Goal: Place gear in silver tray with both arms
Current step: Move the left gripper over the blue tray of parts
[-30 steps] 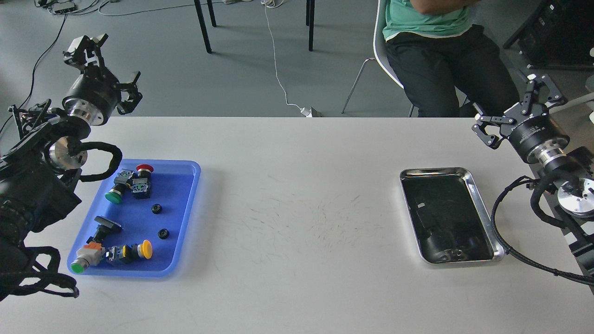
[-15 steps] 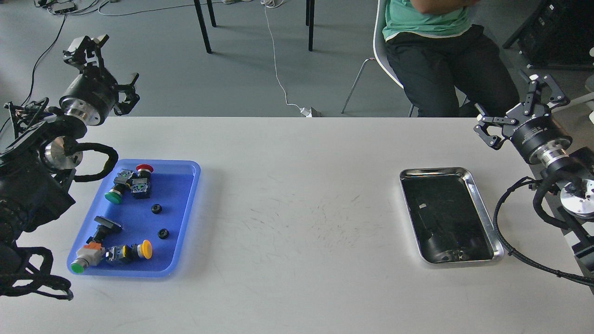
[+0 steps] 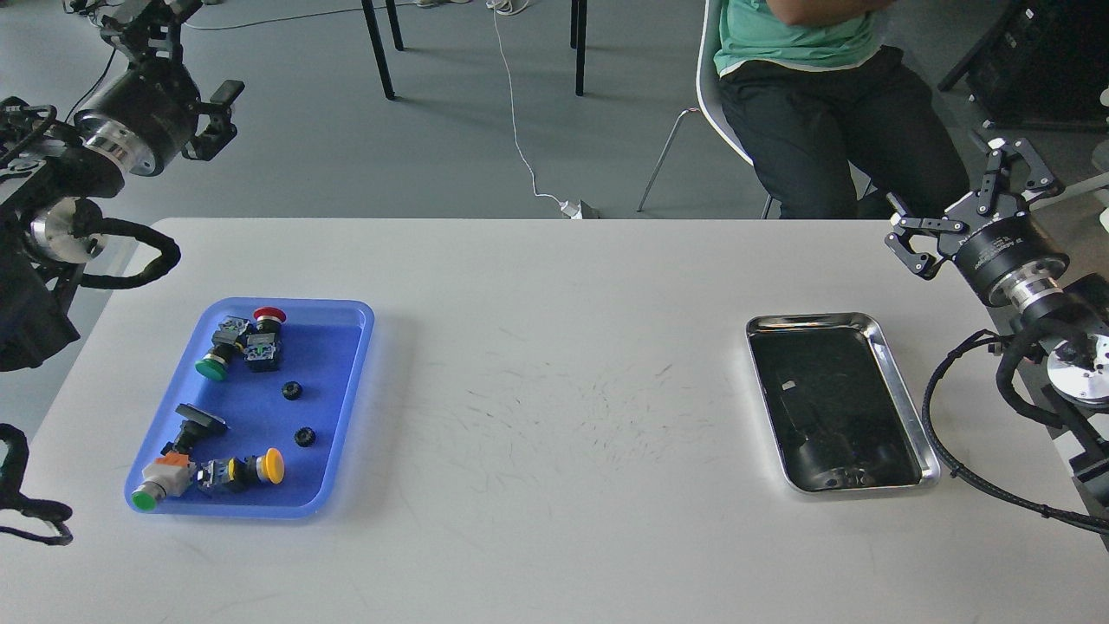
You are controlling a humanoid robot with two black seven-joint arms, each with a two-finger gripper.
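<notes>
Two small black gears (image 3: 293,391) (image 3: 304,437) lie in the blue tray (image 3: 346,451) at the left of the table. The silver tray (image 3: 898,381) rests at the right with nothing in it, its dark bottom mirroring the room. My left gripper (image 3: 210,45) is open and empty, raised high over the floor beyond the table's far left corner, well away from the gears. My right gripper (image 3: 946,180) is also open and empty, hovering past the table's far right edge, up and right of the silver tray.
In the blue tray several push-button switches (image 3: 234,340) (image 3: 208,472) surround the gears. A seated person (image 3: 832,104) is behind the far right edge. Table legs (image 3: 379,52) and a white cable (image 3: 520,147) are on the floor beyond.
My left arm has lifted up and to the left, away from the table and the blue tray. The right arm has barely shifted. Both grippers stay open.
</notes>
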